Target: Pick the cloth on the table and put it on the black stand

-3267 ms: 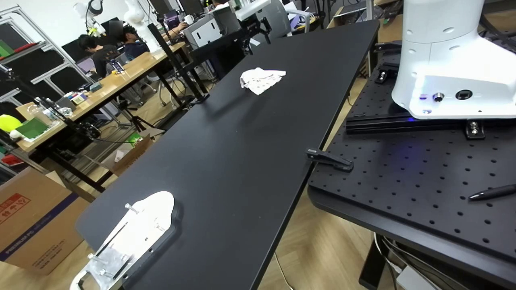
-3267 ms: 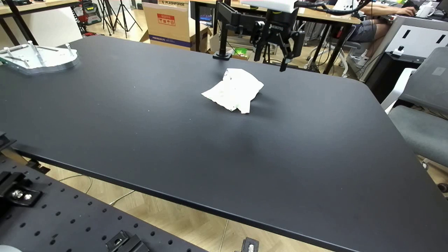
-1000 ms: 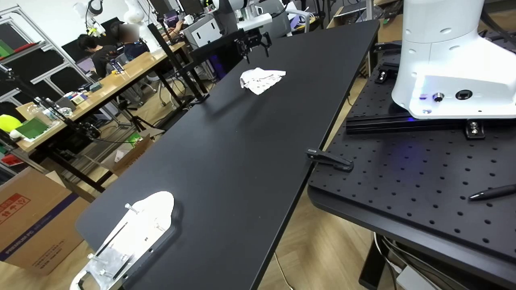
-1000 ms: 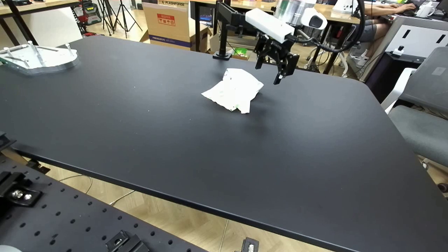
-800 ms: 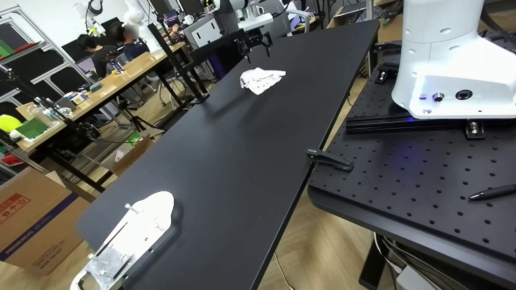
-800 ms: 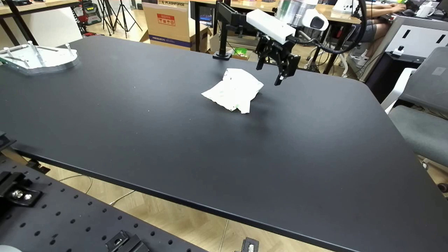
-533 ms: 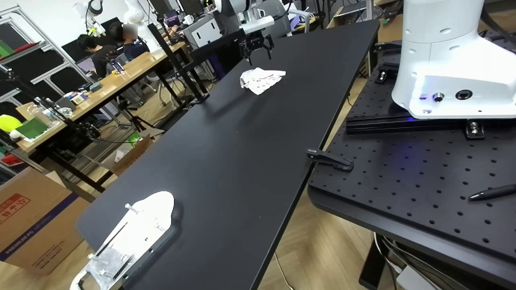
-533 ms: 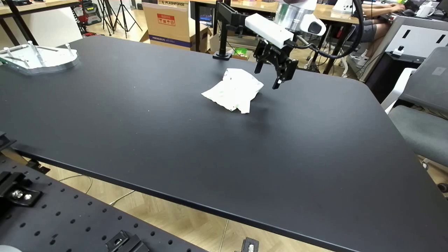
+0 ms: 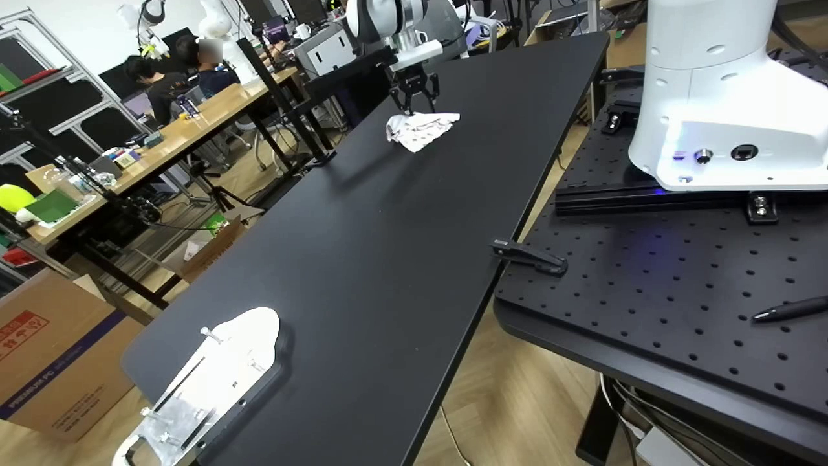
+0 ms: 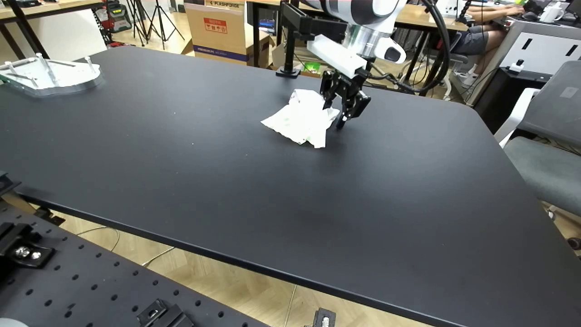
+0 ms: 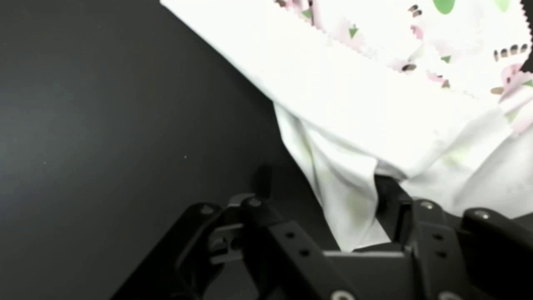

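Note:
The crumpled white cloth (image 9: 420,133) with a small coloured print lies on the black table; it also shows in an exterior view (image 10: 302,119) and the wrist view (image 11: 341,91). My gripper (image 9: 420,110) is low at the cloth's edge, also in an exterior view (image 10: 333,116). In the wrist view the gripper (image 11: 322,187) is open, with a hanging fold of cloth between its fingers. The right fingertip is partly hidden under the cloth; the left finger is apart from it. A black stand (image 9: 278,94), a post with a side arm, is at the table's edge, also in an exterior view (image 10: 290,41).
A white board with metal pegs (image 9: 220,362) lies at an end of the table, also in an exterior view (image 10: 50,75). A black clamp (image 9: 529,254) sits at the table's edge by the perforated base plate (image 9: 647,285). A grey chair (image 10: 544,136) stands beside the table.
My gripper has come in from beyond the table's edge and down to the cloth, its fingers now at the cloth's edge. The cloth's edge has shifted slightly. The board has not moved.

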Motion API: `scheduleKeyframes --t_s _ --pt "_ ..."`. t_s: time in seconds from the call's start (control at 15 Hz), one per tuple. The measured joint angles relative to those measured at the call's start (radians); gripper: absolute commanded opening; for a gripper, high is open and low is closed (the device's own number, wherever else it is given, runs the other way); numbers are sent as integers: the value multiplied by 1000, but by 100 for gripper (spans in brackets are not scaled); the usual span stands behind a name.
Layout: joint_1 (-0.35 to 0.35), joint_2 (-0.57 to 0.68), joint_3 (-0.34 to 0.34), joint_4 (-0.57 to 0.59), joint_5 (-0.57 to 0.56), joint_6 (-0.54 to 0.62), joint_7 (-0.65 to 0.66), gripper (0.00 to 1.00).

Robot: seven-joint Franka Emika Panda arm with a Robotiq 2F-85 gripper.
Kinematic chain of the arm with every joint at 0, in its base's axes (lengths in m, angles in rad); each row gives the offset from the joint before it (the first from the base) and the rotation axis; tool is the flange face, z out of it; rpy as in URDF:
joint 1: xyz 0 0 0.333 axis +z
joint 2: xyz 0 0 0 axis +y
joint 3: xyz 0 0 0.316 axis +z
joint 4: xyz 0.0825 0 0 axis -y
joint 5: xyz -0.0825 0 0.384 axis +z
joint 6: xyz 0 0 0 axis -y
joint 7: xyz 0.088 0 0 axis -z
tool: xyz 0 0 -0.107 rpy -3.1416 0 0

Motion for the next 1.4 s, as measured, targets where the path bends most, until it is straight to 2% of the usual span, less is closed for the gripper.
scheduleKeyframes --t_s 0.27,0.33,0.87,1.13,1.4 --pt "-2 -4 -1 2 0 2 -1 5" --pt "-3 -7 -1 2 0 2 -1 1" --pt "-15 -104 -10 -9 -5 -14 -3 1" --pt "-3 -192 -27 -12 -47 -79 -2 1" --pt "27 -289 -36 -2 -123 -190 0 1"
